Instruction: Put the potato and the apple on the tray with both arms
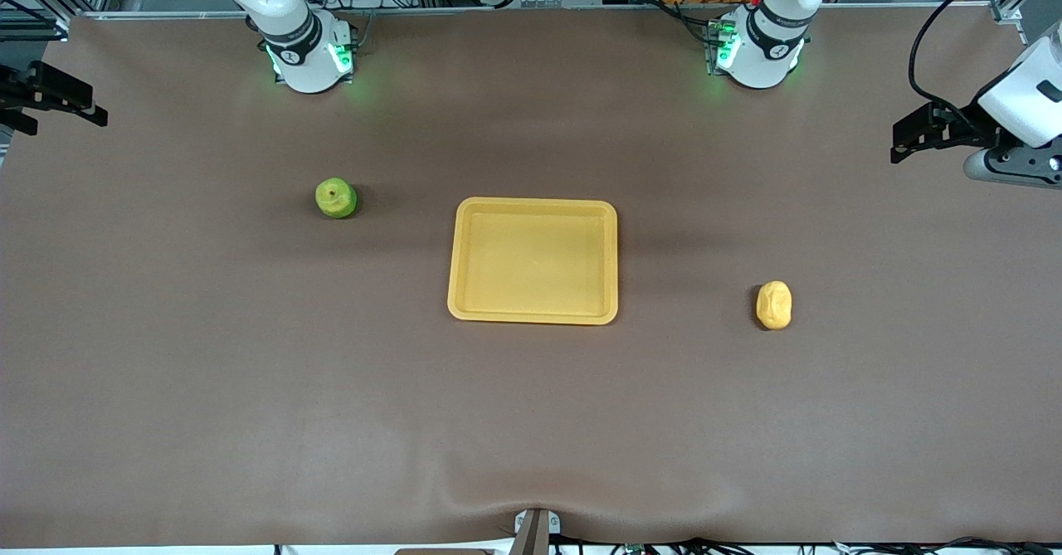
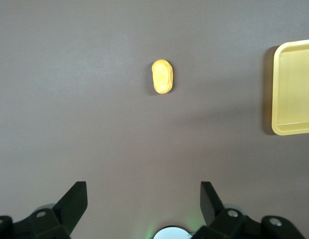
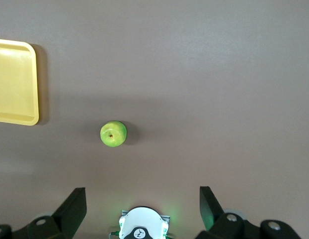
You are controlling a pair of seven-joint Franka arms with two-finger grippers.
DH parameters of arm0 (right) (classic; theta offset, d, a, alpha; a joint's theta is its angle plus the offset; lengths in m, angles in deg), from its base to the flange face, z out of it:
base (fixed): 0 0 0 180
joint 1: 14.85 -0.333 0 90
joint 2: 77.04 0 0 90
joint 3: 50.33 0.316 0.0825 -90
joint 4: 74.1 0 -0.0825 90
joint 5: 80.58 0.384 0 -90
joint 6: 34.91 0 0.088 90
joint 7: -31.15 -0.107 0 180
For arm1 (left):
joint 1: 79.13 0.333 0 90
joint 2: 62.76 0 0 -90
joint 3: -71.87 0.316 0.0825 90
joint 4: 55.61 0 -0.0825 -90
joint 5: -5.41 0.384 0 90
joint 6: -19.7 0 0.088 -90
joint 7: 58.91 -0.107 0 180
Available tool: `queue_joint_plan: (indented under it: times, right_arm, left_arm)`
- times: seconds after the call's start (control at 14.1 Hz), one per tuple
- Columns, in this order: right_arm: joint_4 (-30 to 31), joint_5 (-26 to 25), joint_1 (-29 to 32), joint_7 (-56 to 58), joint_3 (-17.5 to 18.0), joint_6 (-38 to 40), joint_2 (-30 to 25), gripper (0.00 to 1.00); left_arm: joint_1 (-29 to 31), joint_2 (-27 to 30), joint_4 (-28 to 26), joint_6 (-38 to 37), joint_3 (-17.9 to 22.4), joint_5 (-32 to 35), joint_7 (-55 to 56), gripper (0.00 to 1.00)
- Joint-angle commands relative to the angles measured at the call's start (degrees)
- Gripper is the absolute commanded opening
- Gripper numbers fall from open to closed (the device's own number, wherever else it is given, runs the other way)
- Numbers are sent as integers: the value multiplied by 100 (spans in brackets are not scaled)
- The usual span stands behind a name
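No pick has begun: the tray (image 1: 610, 260) sits empty at mid-bench. The apple (image 1: 336, 198) lies toward the right arm's end, farther from the front camera than the potato (image 1: 773, 304), which lies toward the left arm's end. The left gripper (image 2: 143, 201) hangs high over the potato side and the right gripper (image 3: 142, 201) high over the apple side, both with fingers apart. Next, each arm must descend and straddle its item. The brown bench (image 1: 249, 389) is covered by a slightly rippled mat; cabling and framing line the base edge.

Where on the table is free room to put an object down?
The tray interior is bare. Bare cloth lies between the apple and tray, between the tray and potato, and across the whole strip nearest the front camera. Nowhere is crowded.
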Motion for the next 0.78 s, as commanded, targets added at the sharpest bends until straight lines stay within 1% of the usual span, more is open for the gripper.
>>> queue_joint_plan:
  times: [0.0,0.71]
  right_arm:
    - [-98,28,-100,54,-96,78,38,100]
    - [-150,20,-38,45,-78,8,12,100]
  left_arm:
    - [-15,-8,71,-101,-9,5,28,100]
    - [-6,-8,71,-75,-9,40,-34,100]
